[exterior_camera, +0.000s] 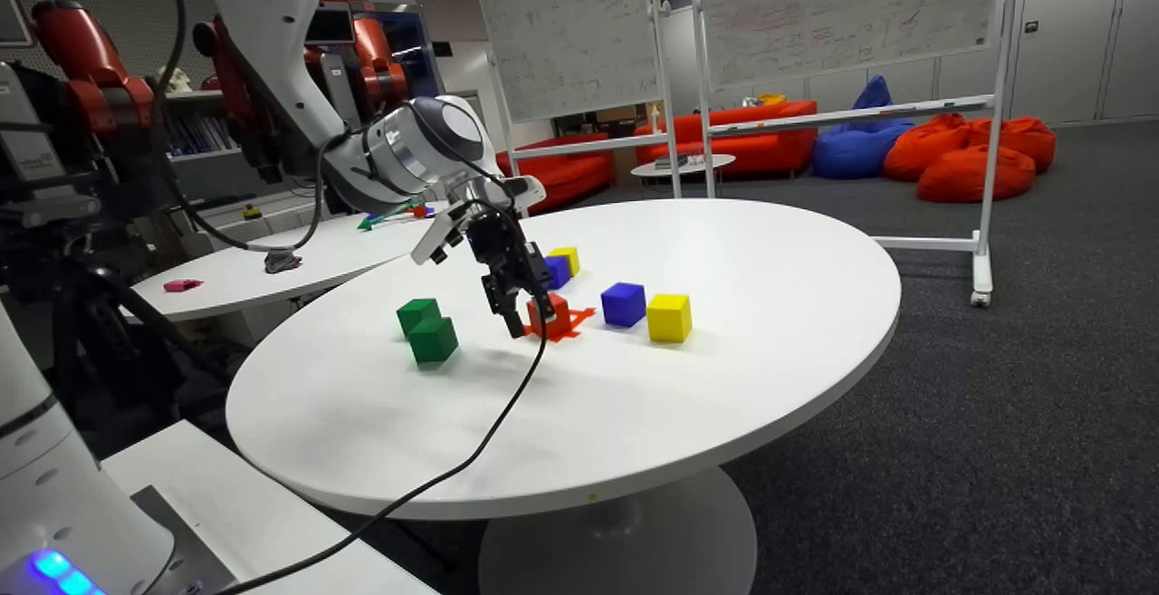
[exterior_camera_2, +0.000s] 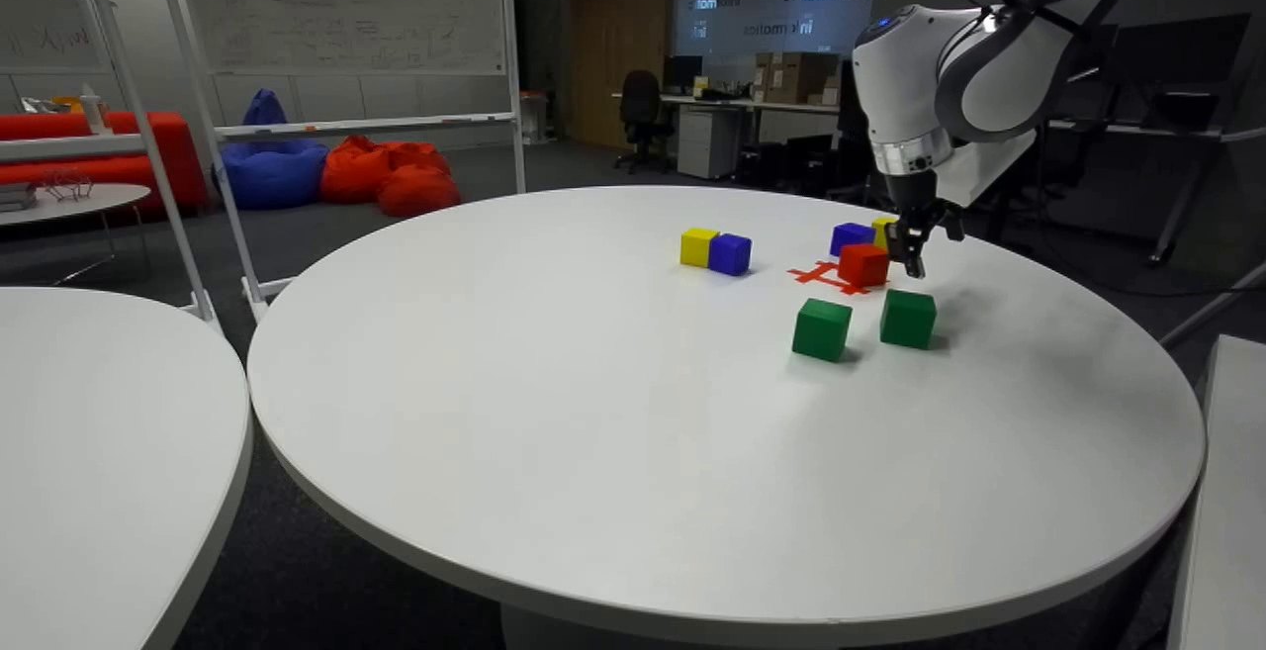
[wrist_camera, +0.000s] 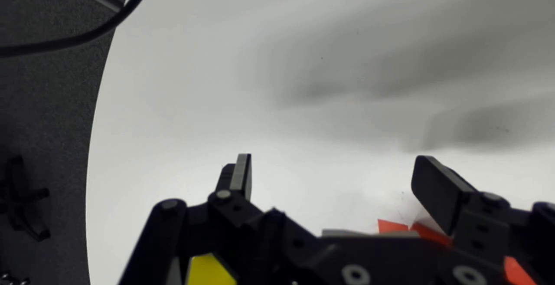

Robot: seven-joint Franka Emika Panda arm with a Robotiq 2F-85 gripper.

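My gripper [exterior_camera: 532, 323] [exterior_camera_2: 935, 252] is low over the round white table [exterior_camera_2: 554, 432], beside a red cube [exterior_camera: 560, 318] [exterior_camera_2: 863, 265]. In the wrist view the gripper [wrist_camera: 334, 168] has its fingers wide apart, with only bare tabletop between them. The red cube sits at the edge of red tape marks [exterior_camera: 581, 315] [exterior_camera_2: 819, 274]. Two green cubes [exterior_camera_2: 822, 329] [exterior_camera_2: 908, 319] stand near the gripper. A blue cube [exterior_camera: 623, 304] and a yellow cube [exterior_camera: 669, 318] stand together; another blue cube [exterior_camera_2: 851, 238] and yellow cube [exterior_camera_2: 883, 232] are close behind the red one.
A black cable [exterior_camera: 480, 441] hangs from the arm and crosses the table in an exterior view. Another white table [exterior_camera_2: 109, 452] stands against the round one. The tabletop edge [wrist_camera: 93, 146] shows at left in the wrist view. Whiteboards [exterior_camera: 579, 33] stand behind.
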